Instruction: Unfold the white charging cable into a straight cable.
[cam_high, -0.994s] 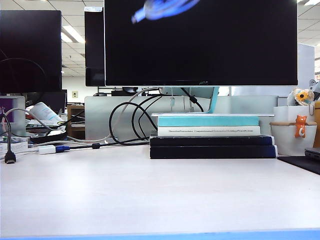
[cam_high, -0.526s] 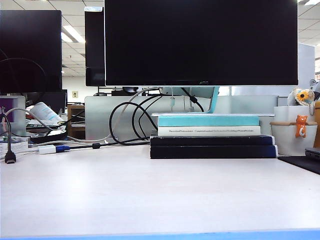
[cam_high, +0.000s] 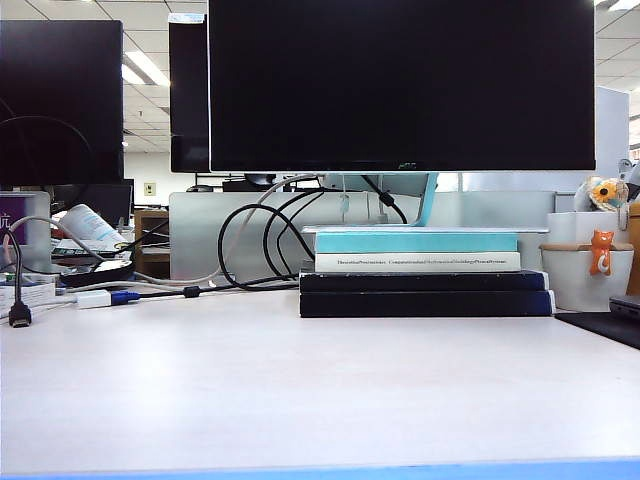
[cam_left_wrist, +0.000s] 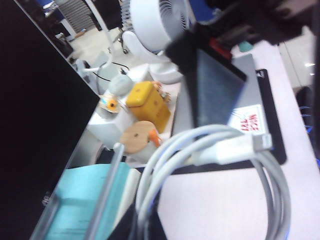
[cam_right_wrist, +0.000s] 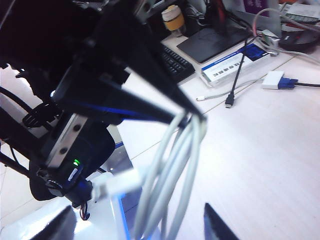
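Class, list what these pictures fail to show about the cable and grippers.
Left wrist view: thin white charging cable loops cut off by the edge; second plug unseen.
Right wrist view: left gripper clamping blurred loops; open right gripper mostly cropped.
Exterior view: cable and both grippers outside the frame.

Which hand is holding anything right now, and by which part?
The left hand is shut on the white cable, pinching its bundled loops at the top of the coil. The right hand is open below the loops, holding nothing.

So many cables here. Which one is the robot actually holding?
The white cable, bundled in loops and pinched by the shut left end effector. The black cables simply hang behind the monitor.
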